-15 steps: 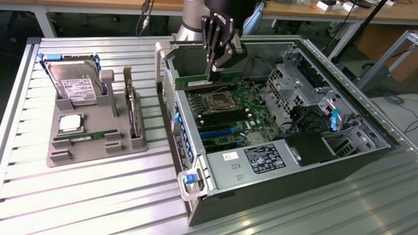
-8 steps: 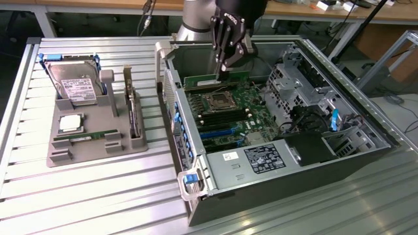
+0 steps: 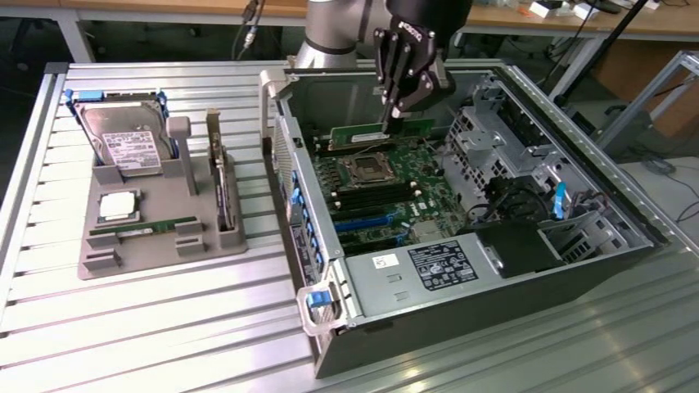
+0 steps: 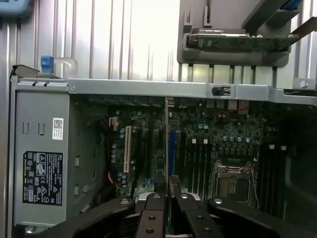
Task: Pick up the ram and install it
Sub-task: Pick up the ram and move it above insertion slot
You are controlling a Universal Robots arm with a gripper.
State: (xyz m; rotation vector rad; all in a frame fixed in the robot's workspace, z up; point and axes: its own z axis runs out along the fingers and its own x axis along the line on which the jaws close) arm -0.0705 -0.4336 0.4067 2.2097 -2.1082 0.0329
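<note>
My gripper [image 3: 391,113] is shut on the ram [image 3: 361,134], a narrow green stick held level and edge-down inside the open computer case [image 3: 327,270]. It hangs well above the motherboard [image 3: 382,209], over the slots on the near side of the processor socket [image 3: 366,169]. In the wrist view the ram [image 4: 167,139] appears edge-on as a thin line running out from between the fingers [image 4: 153,210], above the board's dark memory slots [image 4: 195,163]. A second green ram stick [image 3: 142,228] lies in the grey holder [image 3: 153,262] at the exterior view's left.
The grey holder also carries a hard drive [image 3: 126,139], a square silver processor chip [image 3: 118,206] and an upright expansion card [image 3: 222,184]. Case walls, a drive cage [image 3: 480,123] and a grey power supply [image 3: 513,250] ring the motherboard. The slatted metal table [image 3: 164,327] lies around them.
</note>
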